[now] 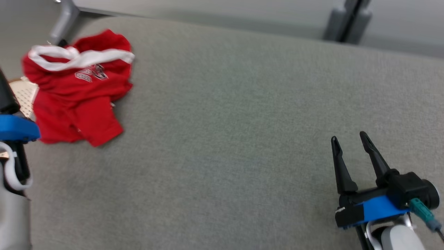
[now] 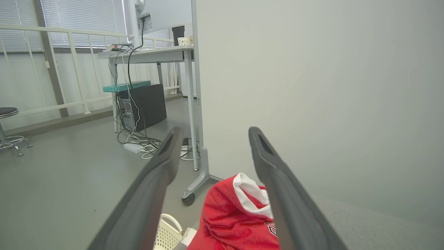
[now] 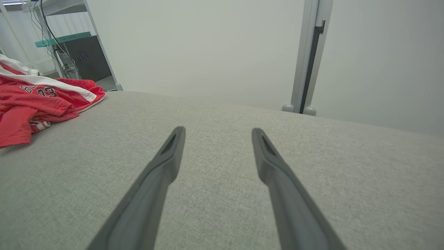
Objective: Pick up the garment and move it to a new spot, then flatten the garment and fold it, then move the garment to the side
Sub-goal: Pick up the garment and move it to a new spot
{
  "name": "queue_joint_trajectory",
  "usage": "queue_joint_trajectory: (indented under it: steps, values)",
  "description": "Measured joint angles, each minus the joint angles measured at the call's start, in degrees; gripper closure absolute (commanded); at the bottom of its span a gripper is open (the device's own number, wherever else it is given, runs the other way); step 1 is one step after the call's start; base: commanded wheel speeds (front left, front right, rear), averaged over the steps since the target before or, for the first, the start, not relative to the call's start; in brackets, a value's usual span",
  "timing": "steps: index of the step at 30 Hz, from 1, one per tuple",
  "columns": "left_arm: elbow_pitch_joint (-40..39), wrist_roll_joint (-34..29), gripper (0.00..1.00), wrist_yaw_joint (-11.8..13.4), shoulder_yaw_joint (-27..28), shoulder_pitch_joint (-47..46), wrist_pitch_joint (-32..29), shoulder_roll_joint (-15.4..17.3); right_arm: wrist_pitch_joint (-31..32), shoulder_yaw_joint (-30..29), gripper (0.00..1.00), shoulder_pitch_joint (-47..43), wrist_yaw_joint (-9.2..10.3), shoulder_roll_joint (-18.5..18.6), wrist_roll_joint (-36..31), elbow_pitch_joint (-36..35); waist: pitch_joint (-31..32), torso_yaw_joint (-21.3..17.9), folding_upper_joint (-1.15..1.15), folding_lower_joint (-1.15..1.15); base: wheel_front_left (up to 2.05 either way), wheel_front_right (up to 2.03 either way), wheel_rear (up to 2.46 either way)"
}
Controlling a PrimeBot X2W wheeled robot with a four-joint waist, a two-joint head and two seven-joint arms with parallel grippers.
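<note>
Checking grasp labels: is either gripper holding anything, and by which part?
Nothing is held. The left gripper and right gripper both have open, empty jaws; the red garment lies crumpled on the grey surface.

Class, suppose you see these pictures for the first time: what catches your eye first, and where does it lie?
The crumpled red garment with white trim, at the far left of the grey fabric surface, stands out at once. Next comes the right gripper, open and empty at the lower right, far from it.
</note>
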State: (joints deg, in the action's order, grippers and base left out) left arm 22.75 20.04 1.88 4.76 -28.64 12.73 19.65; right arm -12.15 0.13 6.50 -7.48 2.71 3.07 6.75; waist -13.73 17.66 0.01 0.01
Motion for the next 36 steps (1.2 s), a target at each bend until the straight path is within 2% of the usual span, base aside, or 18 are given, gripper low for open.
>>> queue_joint_trajectory:
  steps: [6, 12, 17, 25, 26, 27, 28, 36]
  values:
    - [8.7, 1.6, 0.00, -2.0, 1.7, -8.8, 0.7, 3.6, 2.1, -0.9, 0.00, 1.4, 0.00, 0.0, -2.8, -6.2, -5.9, -4.0, 0.00, 0.00, 0.00, 0.00, 0.00]
    - [20.5, 2.6, 0.00, -3.8, 2.0, -15.3, 0.4, 6.1, 3.9, -1.9, 0.00, 1.5, 0.00, 0.0, -4.5, -11.4, -10.5, -6.4, 0.00, 0.00, 0.00, 0.00, 0.00]
    - [30.1, 2.6, 0.00, -5.5, 0.5, -18.7, -1.6, 6.8, 4.8, -2.4, 0.00, 1.6, 0.00, 0.0, -5.0, -13.7, -13.1, -6.9, 0.00, 0.00, 0.00, 0.00, 0.00]
    - [40.6, 2.7, 0.00, -7.4, -1.9, -21.9, -2.9, 5.2, 5.2, -1.9, 0.00, 2.5, 0.00, 0.0, -5.2, -14.3, -14.5, -6.4, 0.01, -0.01, 0.00, 0.00, 0.00]
    - [41.5, 2.7, 0.28, -7.6, -2.2, -22.3, -2.9, 5.1, 5.2, -1.8, 0.00, 2.5, 0.00, 0.0, -5.2, -14.2, -14.4, -6.4, 0.01, 0.00, 0.00, 0.00, 0.00]
    - [42.1, 2.6, 0.67, -8.0, -2.7, -22.7, -2.5, 5.2, 5.2, -1.6, 0.00, 2.5, 0.00, 0.0, -5.1, -14.2, -14.3, -6.5, 0.01, -0.01, 0.00, 0.00, 0.00]
    - [43.0, 2.6, 1.00, -8.3, -3.5, -23.2, -1.8, 5.2, 5.2, -1.4, 0.00, 2.6, 0.00, 0.0, -5.1, -13.8, -13.9, -6.5, 0.00, -0.02, 0.00, 0.00, 0.00]
    - [42.1, 2.3, 1.00, -9.0, -6.0, -24.1, 1.6, 5.4, 3.6, -0.9, 0.00, 2.4, 0.00, 0.0, -3.4, -11.6, -10.8, -6.4, 0.00, -0.02, 0.00, 0.00, 0.00]
